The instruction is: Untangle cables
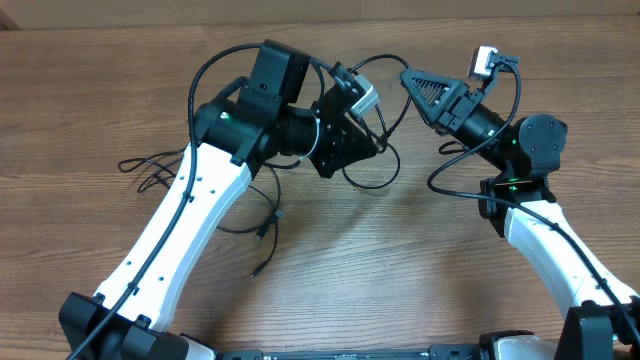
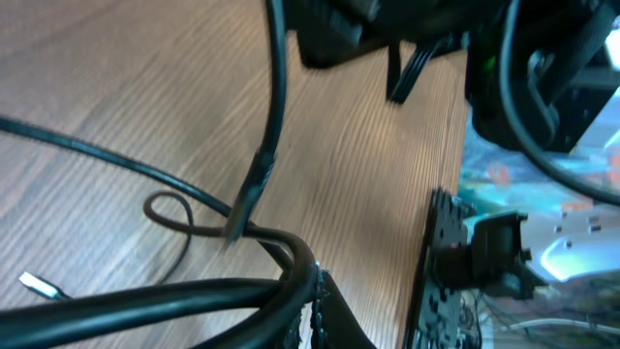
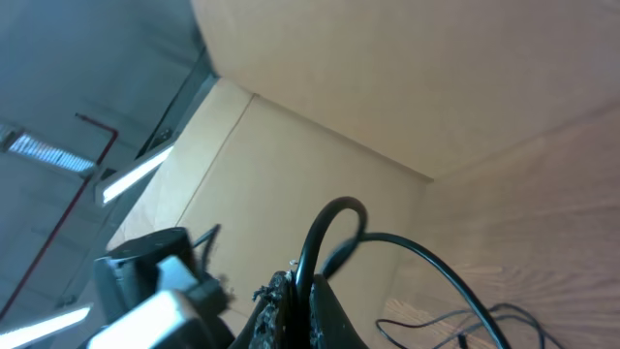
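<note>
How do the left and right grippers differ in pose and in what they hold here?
The black left gripper faces down toward the brown wooden table; the black right gripper tilts upward toward the tan wall. The left gripper looks to pinch several black cable strands bunched together; the right gripper pinches one thin black cable that arcs away. Both are shut.

Overhead downward, wrists close, cables shared
</note>
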Robot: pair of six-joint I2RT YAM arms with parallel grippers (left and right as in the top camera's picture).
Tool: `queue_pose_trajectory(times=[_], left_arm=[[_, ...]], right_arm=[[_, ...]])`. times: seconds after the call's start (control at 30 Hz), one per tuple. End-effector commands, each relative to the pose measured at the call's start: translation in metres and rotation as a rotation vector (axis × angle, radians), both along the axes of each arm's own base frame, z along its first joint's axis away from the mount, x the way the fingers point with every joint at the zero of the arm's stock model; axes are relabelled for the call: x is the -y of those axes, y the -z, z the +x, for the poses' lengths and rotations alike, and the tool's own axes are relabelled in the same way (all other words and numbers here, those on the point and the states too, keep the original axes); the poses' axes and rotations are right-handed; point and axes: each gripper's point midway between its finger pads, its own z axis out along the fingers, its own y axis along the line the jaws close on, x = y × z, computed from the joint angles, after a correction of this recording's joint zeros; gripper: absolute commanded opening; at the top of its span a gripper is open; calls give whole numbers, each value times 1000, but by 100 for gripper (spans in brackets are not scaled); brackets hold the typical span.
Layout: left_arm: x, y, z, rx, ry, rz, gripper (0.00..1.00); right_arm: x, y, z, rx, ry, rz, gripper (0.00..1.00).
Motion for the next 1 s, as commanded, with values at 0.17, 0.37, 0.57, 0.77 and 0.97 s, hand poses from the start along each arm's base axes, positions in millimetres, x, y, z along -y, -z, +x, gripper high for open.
queue_pose_trajectory(times=[0.17,0.37,0.57,0.77,0.97], left_arm=[[12,-21,11,-18,-44,-98,4],[14,-31,21,25,-59,-133,4],[8,-43,38,35,-114,-176,4],[-2,-49,42,18,-115,-212,4],[-12,-48,46,-4,-128,-218,4]], right_arm=[[-11,11,0,-50,-19,-14,4],[-20,16,-6,-31,-60,-57,4],[-26,41,-12,-51,-111,-149,8],[-26,64,-12,-115,-113,-202,64],[-25,63,-11,-113,-101,-201,84]])
